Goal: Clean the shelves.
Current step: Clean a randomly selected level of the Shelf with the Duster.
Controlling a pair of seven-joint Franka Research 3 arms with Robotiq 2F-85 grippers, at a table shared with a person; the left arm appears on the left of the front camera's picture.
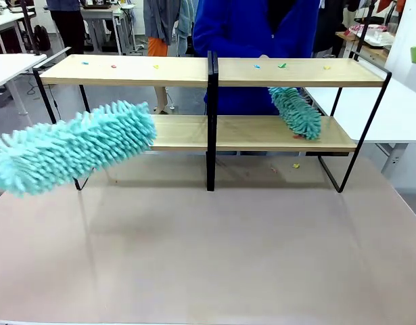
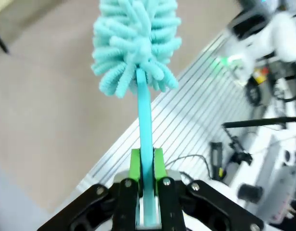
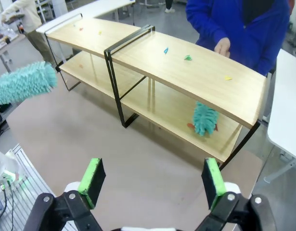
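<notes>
The shelves (image 1: 214, 72) stand across the table's far half, a two-tier rack of light wood boards in a black frame. Small coloured scraps (image 1: 257, 66) lie on the top boards. My left gripper (image 2: 147, 168) is shut on the thin teal handle of a fluffy teal duster (image 2: 135, 43). That duster (image 1: 72, 145) hangs in front of the rack's lower left board. A person in blue holds a second teal duster (image 1: 297, 112) down on the lower right board (image 3: 204, 120). My right gripper (image 3: 152, 180) is open above the table, well short of the shelves (image 3: 138, 53).
The person's hand (image 3: 222, 45) rests at the far edge of the top right board. A yellow scrap (image 1: 296, 165) lies on the table (image 1: 208, 257) under the rack. White tables (image 1: 397, 115) flank both sides. A ribbed metal plate (image 2: 196, 110) lies below the left wrist.
</notes>
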